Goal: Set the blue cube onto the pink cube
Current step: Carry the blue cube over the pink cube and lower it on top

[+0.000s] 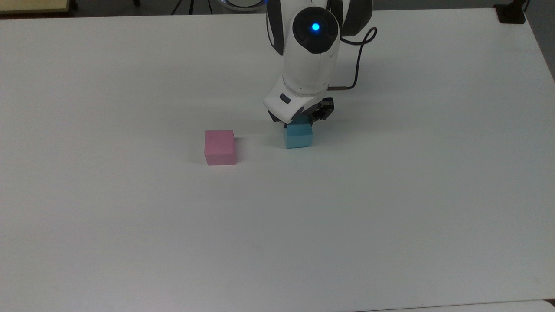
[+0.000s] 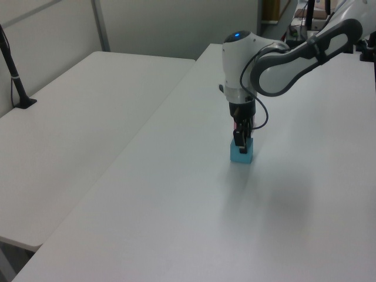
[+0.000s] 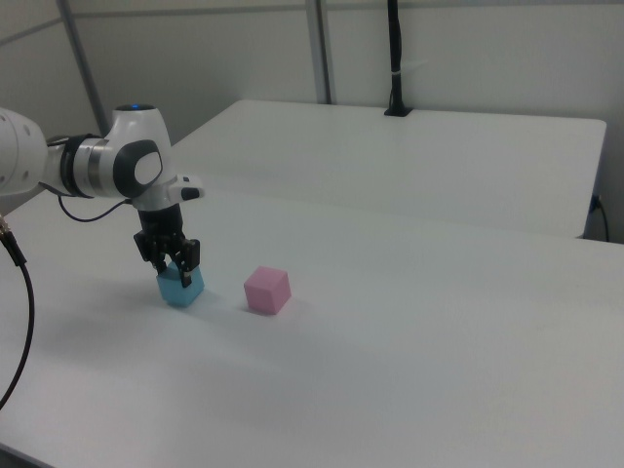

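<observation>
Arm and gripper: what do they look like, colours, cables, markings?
White glossy arm with dark grey joint sections, and a round dark cap carrying a lit blue light. The gripper is black. A thin dark cable loops out beside the wrist.

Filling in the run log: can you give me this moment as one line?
phase: grasping | hand: closed on blue cube | blue cube: on white table | pink cube: apart, top bare | stack: not yet done

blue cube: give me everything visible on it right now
The blue cube is small, light blue, matte, with plain faces. It sits on the white table, turned a little askew from the pink cube, which stands apart on the top view's left. The gripper is down over its top, a finger on either side; its upper part is hidden.
</observation>
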